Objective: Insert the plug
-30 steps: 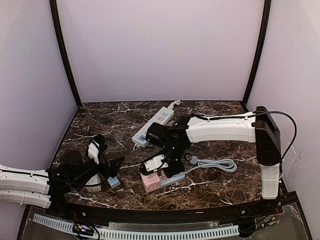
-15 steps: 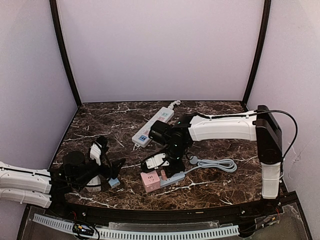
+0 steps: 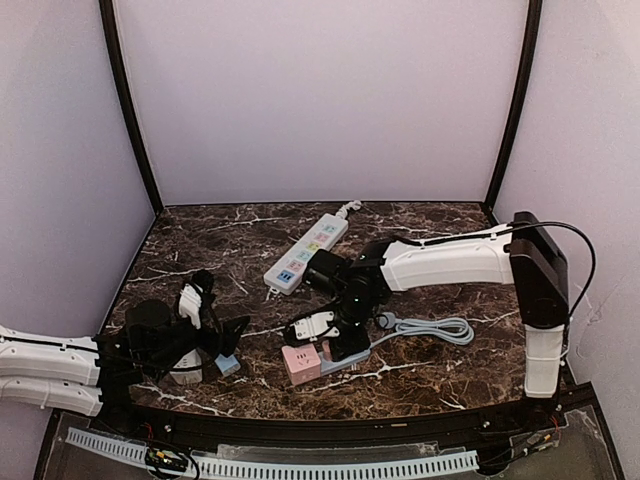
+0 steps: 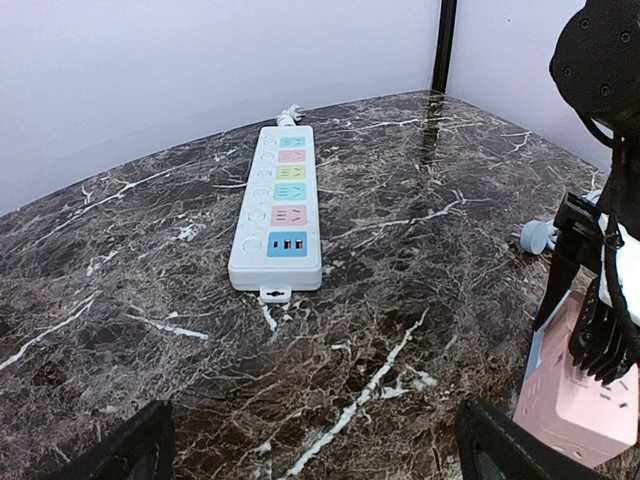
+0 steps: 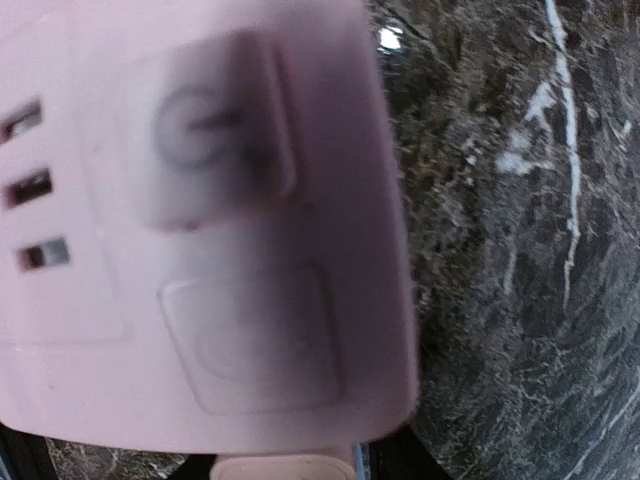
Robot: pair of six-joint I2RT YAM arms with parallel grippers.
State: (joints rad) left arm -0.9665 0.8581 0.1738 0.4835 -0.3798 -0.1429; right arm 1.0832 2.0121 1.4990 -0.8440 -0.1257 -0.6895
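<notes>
The plug, as I read it, is the grey round head at the end of the grey cable. It lies on the marble table just beside the right wrist and is not between any jaws that I can see. The right gripper points down beside the pink socket cube, which sits at the near middle of the table. Its wrist camera is so close to the pink face that I cannot tell whether the jaws are parted or clamped on anything. The left gripper hangs at the near left, well apart from the cube, with its jaws spread and nothing between them. To do this step well, I would line the pins up with the dark slots on the cube's face before pushing. I would push straight along the slot axis, and I would brace the cube with the free gripper, since a light cube will probably slide on polished stone. I would also leave the cable slack so it cannot twist the head. As for writing, the cube has a button with a blurred power symbol. The white power strip farther back has coloured socket panels and a blue end panel, and their marks are too small to read.
</notes>
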